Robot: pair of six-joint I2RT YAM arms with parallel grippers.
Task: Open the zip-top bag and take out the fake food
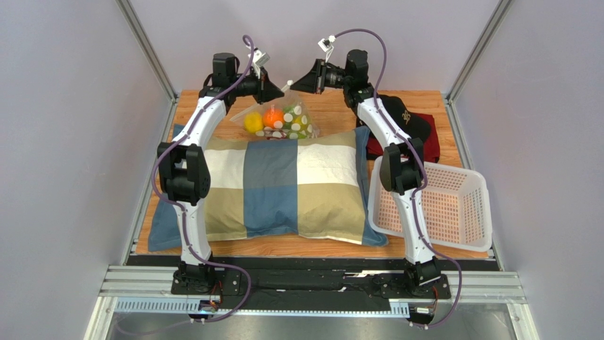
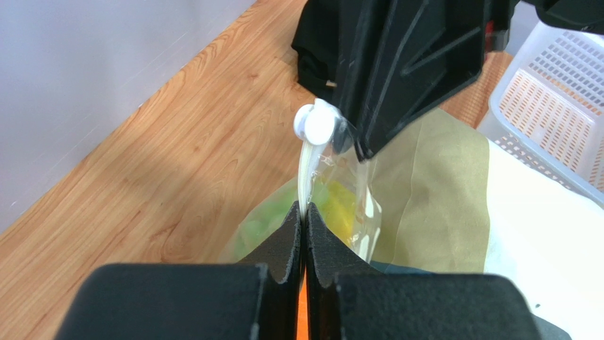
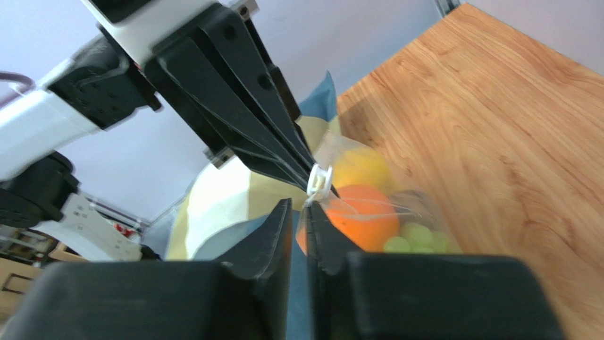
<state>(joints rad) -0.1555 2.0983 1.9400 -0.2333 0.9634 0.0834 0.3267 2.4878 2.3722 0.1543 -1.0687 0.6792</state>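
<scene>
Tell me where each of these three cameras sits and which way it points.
Top external: above and behind, looking down at the table; left arm and right arm show whole.
Left wrist: on the left hand, facing the zip-top bag and right hand; own fingers show.
Right wrist: on the right hand, facing the left hand and fake food; own fingers show.
Shared: both wrist views show the bag's white slider.

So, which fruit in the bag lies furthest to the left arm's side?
The yellow lemon; the orange and the green pieces lie to its right.
</scene>
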